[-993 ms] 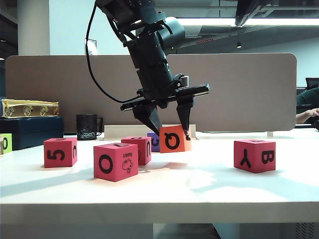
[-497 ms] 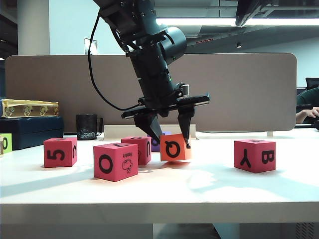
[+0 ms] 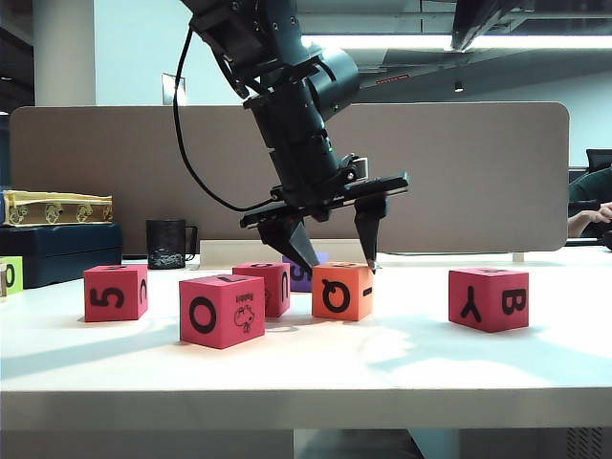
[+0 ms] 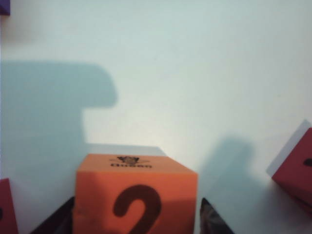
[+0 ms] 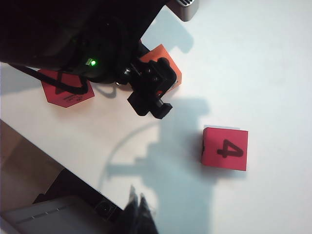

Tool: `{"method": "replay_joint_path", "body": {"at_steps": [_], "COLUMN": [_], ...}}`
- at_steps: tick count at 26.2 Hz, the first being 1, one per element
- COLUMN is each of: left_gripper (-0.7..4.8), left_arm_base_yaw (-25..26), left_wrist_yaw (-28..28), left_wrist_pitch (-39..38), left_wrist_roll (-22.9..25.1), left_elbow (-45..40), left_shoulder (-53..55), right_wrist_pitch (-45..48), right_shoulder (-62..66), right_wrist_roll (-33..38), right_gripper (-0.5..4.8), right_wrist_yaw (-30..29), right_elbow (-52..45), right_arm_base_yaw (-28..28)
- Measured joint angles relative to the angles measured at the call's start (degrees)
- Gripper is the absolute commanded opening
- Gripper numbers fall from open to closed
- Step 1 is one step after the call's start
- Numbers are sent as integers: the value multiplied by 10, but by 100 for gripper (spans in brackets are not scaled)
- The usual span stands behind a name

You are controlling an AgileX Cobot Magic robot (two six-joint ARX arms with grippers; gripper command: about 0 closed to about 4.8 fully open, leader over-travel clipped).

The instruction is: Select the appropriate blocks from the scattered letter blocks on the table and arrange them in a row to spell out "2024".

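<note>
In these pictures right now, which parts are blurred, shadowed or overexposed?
Exterior view: sharp; bright ceiling light; left gripper throws soft shadows on the table. Left wrist view: orange cube close and soft, large grey shadows beside it. Right wrist view: left arm a dark, underexposed mass; red cube marked 4 clear; right gripper dim.

1. A wide grey-beige partition with rounded corners stands behind the white surface and spans most of the view.
2. Above it, a long ceiling light glows (bright enough to wash out its edges).
3. At far left a pale column rises beside a light blue wall.
4. A dark blue box sits at left, with a yellow patterned box on top.
5. A black mug stands just beside them.
</note>
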Motion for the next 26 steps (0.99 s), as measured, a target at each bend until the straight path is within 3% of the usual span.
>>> {"method": "replay_joint_path", "body": {"at_steps": [7,17,19,22,26], "left_gripper": [313,314,316,378,378], "left_arm_base_yaw": [1,20,32,82,156], "left_wrist_yaw": [-30,-58,-78,-89,-79], "left_wrist_pitch": [2,52,38,-15,-111], "left_wrist_roll": [2,77,91,92,64], "left_elbow": [1,2,2,3,2], "left_shoulder": [-9,-71,-95,-117,-118], "right_wrist_pitch": [0,10,11,10,11], "right_shoulder": [0,0,0,0,0], "right_wrist_roll": [0,0,0,0,0], "right_gripper": [-2,-2,-2,-2,-2], "right_wrist_yaw": [0,0,0,0,0], "right_elbow": [0,0,0,0,0], "right_arm_base_yaw": [0,0,0,0,0]}}
